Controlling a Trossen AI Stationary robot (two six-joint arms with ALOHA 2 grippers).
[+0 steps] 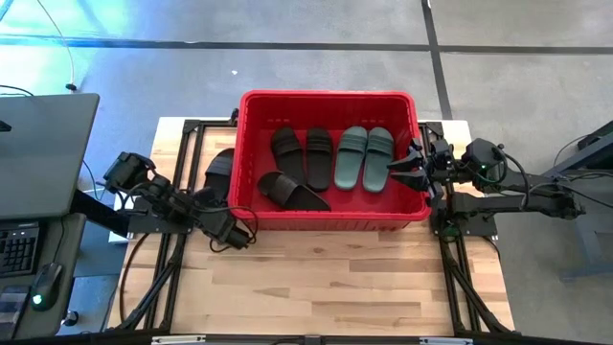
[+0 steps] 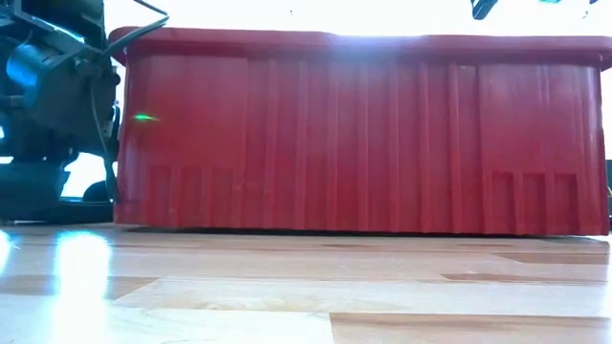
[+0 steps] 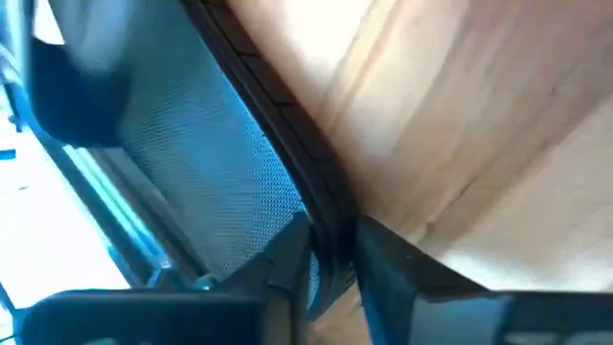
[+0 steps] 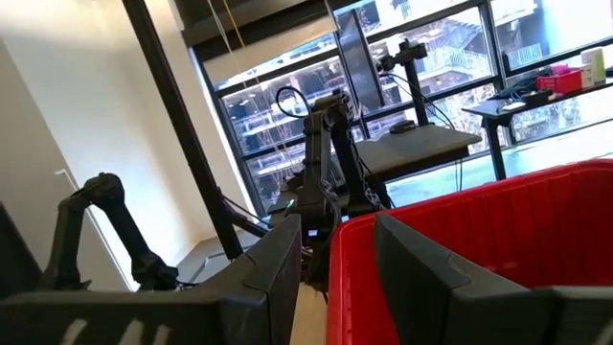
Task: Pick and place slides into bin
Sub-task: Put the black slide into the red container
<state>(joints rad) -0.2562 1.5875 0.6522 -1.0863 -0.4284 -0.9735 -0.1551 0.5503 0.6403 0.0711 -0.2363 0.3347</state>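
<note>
The red bin (image 1: 330,222) stands mid-table and fills the low view (image 2: 363,134). In it lie three black slides (image 1: 287,149) (image 1: 319,158) (image 1: 292,190) and two sage-green slides (image 1: 351,158) (image 1: 378,158), all flat on its floor. One more black slide (image 1: 220,172) lies on the table against the bin's left wall. My left gripper (image 1: 233,235) is low at the bin's near left corner, with a narrow gap between its fingers (image 3: 330,278) and that black slide's edge in them. My right gripper (image 1: 402,172) hovers over the bin's right rim, open and empty (image 4: 335,259).
Black frame rails (image 1: 187,144) run along the table's sides and near edge. Bare wood (image 1: 326,278) lies between the bin and the near edge. A grey desk (image 1: 43,144) stands left of the table. The left arm's body (image 2: 48,96) rises beside the bin.
</note>
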